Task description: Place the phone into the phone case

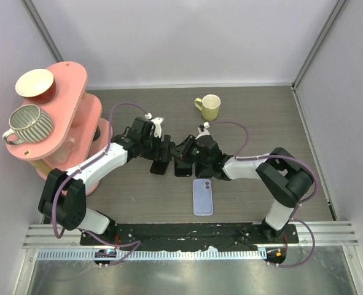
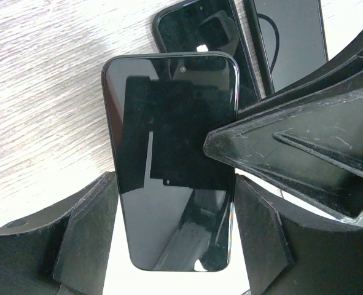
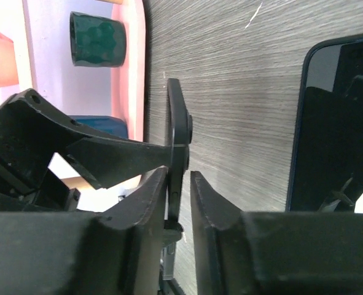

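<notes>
Right, black phone [image 2: 169,160] is held, screen up, above table [image 1: 261,123], near right of pink rack [image 1: 64,123]. Left gripper [image 2: 175,203] holds phone, fingers spread, one along each long side. Right gripper [image 3: 180,178], farther from rack, has fingers almost together, pinching thin black edge [image 3: 180,129]. I cannot tell what that edge belongs to. Lilac phone [image 1: 202,196] lies farther right again.
</notes>
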